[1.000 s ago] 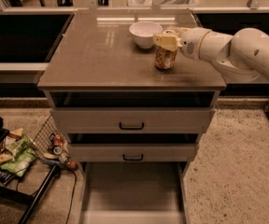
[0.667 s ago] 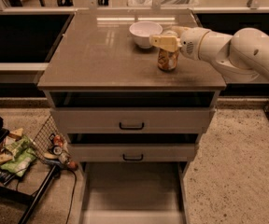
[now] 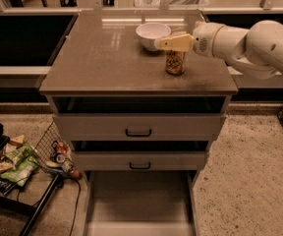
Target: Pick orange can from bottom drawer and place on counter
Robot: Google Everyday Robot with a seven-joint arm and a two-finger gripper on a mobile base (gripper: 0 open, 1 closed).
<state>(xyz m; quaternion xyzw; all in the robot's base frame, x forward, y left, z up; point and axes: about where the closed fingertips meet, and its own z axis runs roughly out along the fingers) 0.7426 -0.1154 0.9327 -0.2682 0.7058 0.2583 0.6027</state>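
The orange can [image 3: 175, 63] stands upright on the counter [image 3: 107, 58], just in front and to the right of the white bowl [image 3: 153, 33]. My gripper [image 3: 166, 42] hangs directly above the can's top, beside the bowl; it is open.

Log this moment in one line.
orange can: upright on counter | gripper: at can's top | bottom drawer: open
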